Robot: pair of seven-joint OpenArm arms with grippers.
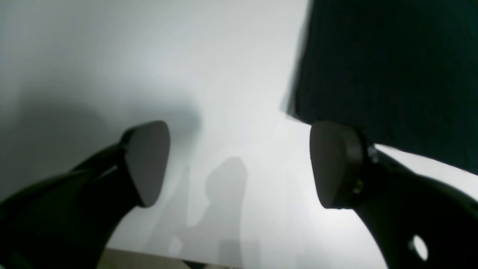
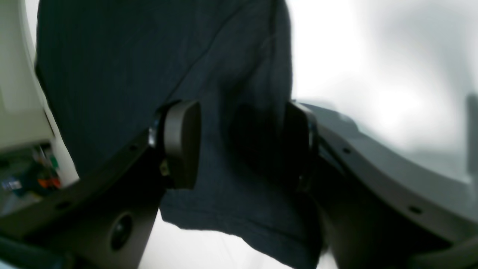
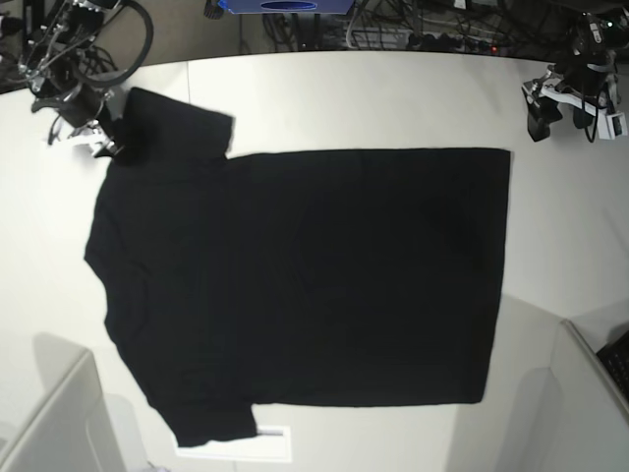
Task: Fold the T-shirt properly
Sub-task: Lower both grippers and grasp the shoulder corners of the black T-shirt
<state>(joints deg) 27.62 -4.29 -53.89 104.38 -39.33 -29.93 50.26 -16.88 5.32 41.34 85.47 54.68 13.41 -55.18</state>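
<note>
My right end effector [image 2: 239, 145] straddles the T-shirt [image 3: 305, 285] sleeve at ten o'clock, unclosed; my left end effector [image 1: 239, 164] gapes over bare bench [image 1: 149, 56]. Print hidden.

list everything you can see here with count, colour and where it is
T-shirt: one, black, spread flat across the middle of the table, no print showing
table: one, white, under the T-shirt
cables: several, dark, beyond the table's far edge
blue item: one, far edge, top centre of the base view
left tool: one, black, open above bare table beside the shirt's edge
right tool: one, black, open, fingers either side of a sleeve
</note>
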